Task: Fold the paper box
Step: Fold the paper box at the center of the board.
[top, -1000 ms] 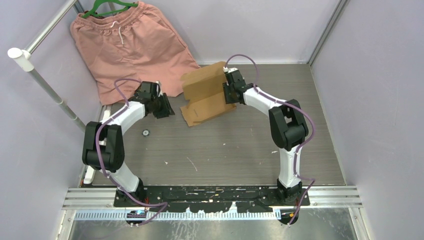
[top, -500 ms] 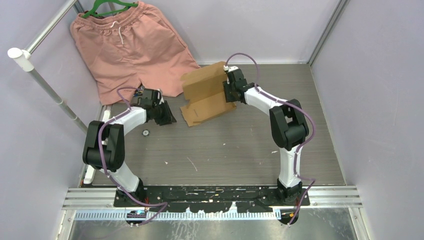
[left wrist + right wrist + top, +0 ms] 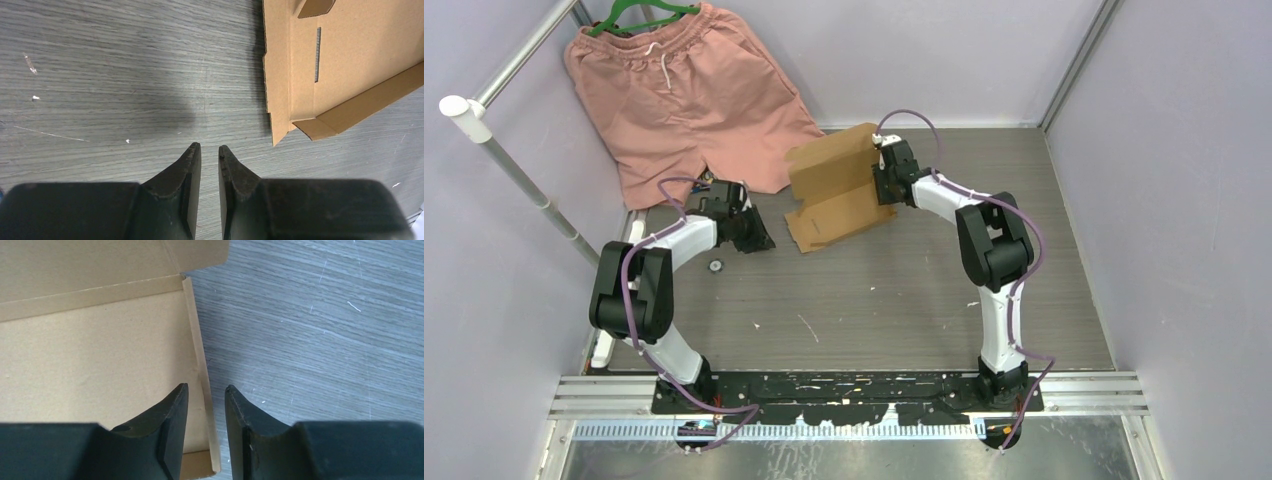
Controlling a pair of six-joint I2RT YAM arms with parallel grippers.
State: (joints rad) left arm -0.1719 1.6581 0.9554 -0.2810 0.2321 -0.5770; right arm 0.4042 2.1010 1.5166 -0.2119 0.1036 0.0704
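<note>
The paper box (image 3: 834, 195) is brown cardboard, partly folded, with its far panel raised at the back middle of the table. In the right wrist view the paper box (image 3: 90, 355) shows its floor and a thin raised side wall. My right gripper (image 3: 206, 387) is open and straddles that wall without pinching it; from above the right gripper (image 3: 884, 187) sits at the box's right edge. My left gripper (image 3: 754, 235) hovers left of the box, apart from it. In its wrist view the left gripper (image 3: 209, 147) shows a narrow, empty gap over bare table, with the box corner (image 3: 300, 122) ahead to the right.
Salmon-pink shorts (image 3: 684, 90) on a green hanger (image 3: 639, 15) lie at the back left, near a slanted white rail (image 3: 514, 170). A small round object (image 3: 715, 265) lies on the table by the left arm. Purple walls close in on the left, right and back.
My left gripper's jaws have narrowed, and it has shifted slightly towards the near side. The right gripper stays at the box's right edge, almost unmoved.
</note>
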